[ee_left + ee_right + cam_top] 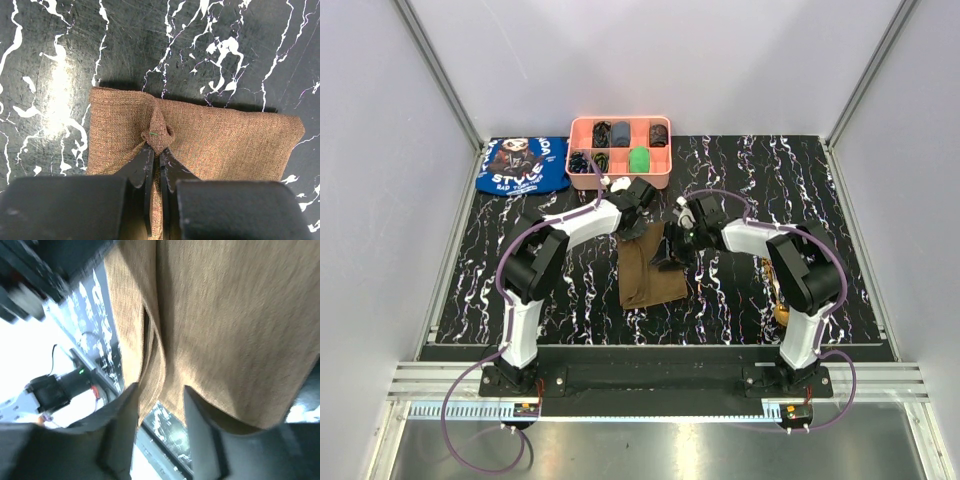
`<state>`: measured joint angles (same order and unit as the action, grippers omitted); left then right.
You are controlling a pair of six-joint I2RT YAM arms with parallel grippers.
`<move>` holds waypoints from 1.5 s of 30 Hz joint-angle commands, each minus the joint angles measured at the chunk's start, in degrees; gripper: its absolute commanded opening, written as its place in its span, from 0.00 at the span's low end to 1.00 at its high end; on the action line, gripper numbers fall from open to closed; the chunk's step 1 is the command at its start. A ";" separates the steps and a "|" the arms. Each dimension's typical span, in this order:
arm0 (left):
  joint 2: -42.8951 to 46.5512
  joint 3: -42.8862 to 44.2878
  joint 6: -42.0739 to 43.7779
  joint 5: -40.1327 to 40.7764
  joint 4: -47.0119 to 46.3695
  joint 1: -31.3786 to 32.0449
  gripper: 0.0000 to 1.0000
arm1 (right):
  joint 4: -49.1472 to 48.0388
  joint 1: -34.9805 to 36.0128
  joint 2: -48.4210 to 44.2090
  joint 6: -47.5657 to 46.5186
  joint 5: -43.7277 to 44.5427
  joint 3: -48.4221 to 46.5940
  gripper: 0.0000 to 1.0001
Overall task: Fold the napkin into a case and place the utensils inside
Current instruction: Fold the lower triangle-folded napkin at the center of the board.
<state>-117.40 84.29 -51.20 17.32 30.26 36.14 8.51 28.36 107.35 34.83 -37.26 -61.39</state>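
The left arm is rising from its base, bending at the elbow and reaching forward and toward the middle, with its wrist tipping down over the far edge of the napkin point(650, 270). The left gripper point(157, 150) is pinching a small raised peak of the cloth. Its jaws are almost fully together, with only that thin fold of olive-brown weave between the fingertips point(149, 159). The rest of the napkin point(225, 145) is spreading flat on either side of the jaws and just ahead of them, and its far hem is lying a little beyond the fingertips on the black marbled table point(150, 45).

The right arm is folding sharply at its elbow and reaching back toward the middle, bringing the right gripper point(672, 250) over the middle of the napkin. In the right wrist view the right gripper point(160, 390) is standing parted, both fingers point(120, 425) well apart. A layered edge of the napkin point(225, 330) is hanging into the gap between them. The view is blurred, so it is not clear whether either pad is touching the cloth.

The utensils point(779, 315) are lying well to the right of both sets of jaws, partly hidden behind the right arm. The pink tray point(620, 182) and a blue cloth point(523, 165) are sitting beyond the left jaws at the far edge.
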 commanded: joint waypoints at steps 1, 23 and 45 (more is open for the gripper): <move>-0.28 1.14 -2.15 -0.71 -1.61 0.33 0.06 | -6.84 0.73 -3.37 4.54 -7.21 3.81 0.57; 0.16 2.37 -0.57 -1.33 -1.52 0.33 0.07 | -16.16 6.36 1.81 9.91 -7.31 5.66 0.51; 15.00 -1.57 14.45 -9.32 0.33 -1.25 0.61 | -14.14 3.19 -0.13 7.27 -7.13 6.54 0.00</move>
<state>-111.31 84.77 -41.65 10.20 31.46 35.16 -5.69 32.01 108.81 43.55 -44.03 -54.83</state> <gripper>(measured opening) 0.599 0.011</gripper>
